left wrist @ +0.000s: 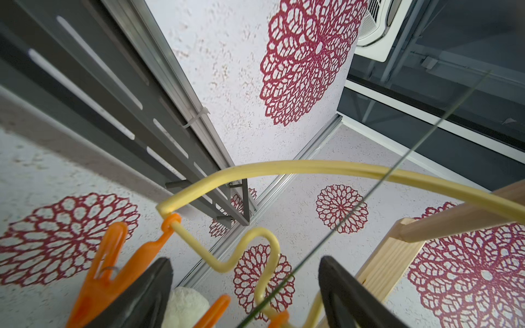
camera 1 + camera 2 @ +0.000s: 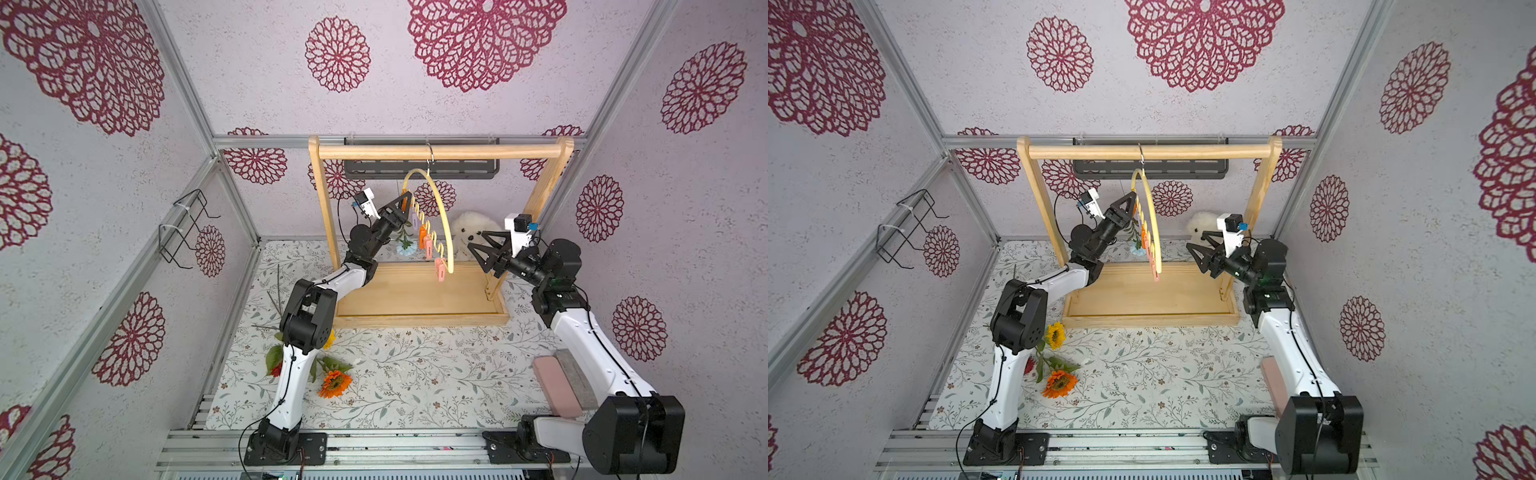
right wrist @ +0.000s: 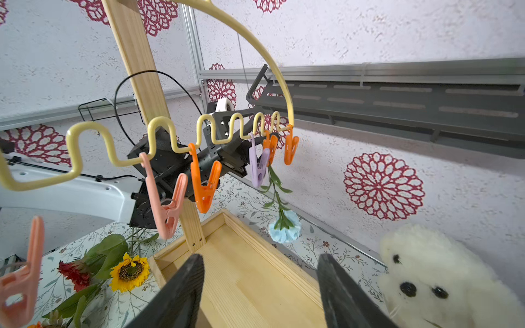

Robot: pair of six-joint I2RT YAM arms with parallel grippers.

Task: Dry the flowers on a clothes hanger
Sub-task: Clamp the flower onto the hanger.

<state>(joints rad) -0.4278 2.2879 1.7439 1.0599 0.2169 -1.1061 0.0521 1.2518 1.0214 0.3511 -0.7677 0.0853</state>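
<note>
Nearest us, three of the flowers lie on the table (image 2: 415, 374) by the left arm's base: the orange bloom (image 2: 335, 383), the red bloom (image 2: 276, 369) tucked half under the arm, and the yellow sunflower (image 2: 1055, 335). Their leaves overlap, so lifting one could drag a neighbour along.

Further in, inside the wooden rack (image 2: 419, 151), the right gripper (image 2: 478, 257) waits beside the clothes hanger (image 2: 444, 216) with its fingers spread and nothing between them.

Across the hanger, the light-blue carnation (image 3: 285, 230) dangles head-down from an orange clothespin (image 3: 258, 167). Up at that end is the left gripper (image 1: 247, 286), its fingers apart too and gripping nothing, though the carnation's thin stem (image 1: 440, 122) runs right through the gap.

That's the danger. If the arm backs out crooked, a finger could snag the stem or the wavy bar, and the hanger swings freely on its hook. One tug might pull the flower loose from the pin.

At the very back sits a white plush toy (image 2: 471, 232), well out of the way.
</note>
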